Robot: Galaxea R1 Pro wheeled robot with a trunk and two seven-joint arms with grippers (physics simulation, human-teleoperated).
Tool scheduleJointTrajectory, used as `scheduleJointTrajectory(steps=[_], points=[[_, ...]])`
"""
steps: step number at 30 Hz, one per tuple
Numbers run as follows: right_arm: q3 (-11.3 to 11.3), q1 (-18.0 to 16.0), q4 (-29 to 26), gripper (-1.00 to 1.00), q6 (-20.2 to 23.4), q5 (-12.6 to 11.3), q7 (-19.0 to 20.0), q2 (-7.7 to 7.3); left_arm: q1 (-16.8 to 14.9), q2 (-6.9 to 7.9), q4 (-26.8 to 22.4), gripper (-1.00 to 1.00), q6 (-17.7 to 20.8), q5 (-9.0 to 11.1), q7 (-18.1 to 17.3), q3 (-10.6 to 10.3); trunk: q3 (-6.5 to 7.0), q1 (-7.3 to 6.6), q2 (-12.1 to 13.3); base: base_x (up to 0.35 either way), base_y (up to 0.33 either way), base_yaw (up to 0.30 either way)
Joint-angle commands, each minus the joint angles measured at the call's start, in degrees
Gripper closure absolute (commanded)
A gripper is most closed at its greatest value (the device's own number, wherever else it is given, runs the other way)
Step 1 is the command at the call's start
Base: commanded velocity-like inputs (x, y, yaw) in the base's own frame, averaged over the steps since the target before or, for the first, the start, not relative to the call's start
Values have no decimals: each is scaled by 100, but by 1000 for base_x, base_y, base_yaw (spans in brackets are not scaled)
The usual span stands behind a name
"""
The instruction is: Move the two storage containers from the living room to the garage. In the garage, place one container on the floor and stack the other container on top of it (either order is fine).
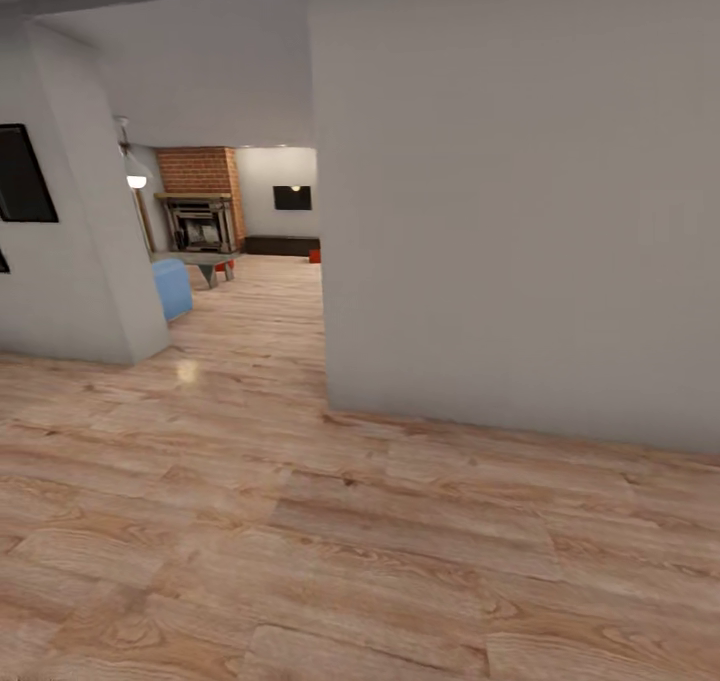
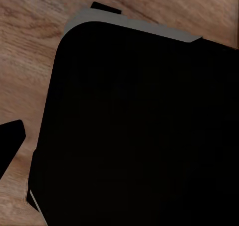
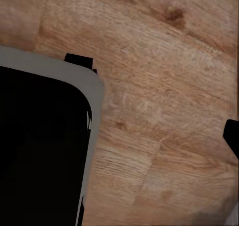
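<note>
A distant red container [image 1: 314, 255], likely stiff and light, best gripped by its walls; both grippers' state cannot be told.

No text, label, brand, number or sign can be read on any wall, floor or furnishing here.

1. A broad grey wall [image 1: 520, 201] stands close ahead on the right and blocks that side.
2. On the left, a slanted wall corner [image 1: 95, 261] narrows the way.
3. Between them an opening leads over the wood-plank floor [image 1: 260, 321] to the living room.
4. Far inside, a blue sofa end [image 1: 172, 287] and a low table [image 1: 208, 261] stand at the left.
5. A small red shape [image 1: 314, 255], possibly a container, sits beside the wall edge.
6. The near floor is open.
</note>
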Motion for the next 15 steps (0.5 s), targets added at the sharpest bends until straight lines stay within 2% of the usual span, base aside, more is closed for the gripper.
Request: scheduleJointTrajectory(steps=[1,15], points=[[49,-4,11,-100,-27,-58,-4,1,-2,-2,-3,-100,2,25,6,7,-6,3,-2,324,0,300],[65,-4,11,-100,-24,-49,-4,-1,-2,-2,-6,-100,2,25,6,4,-6,3,-2,324,13,286]])
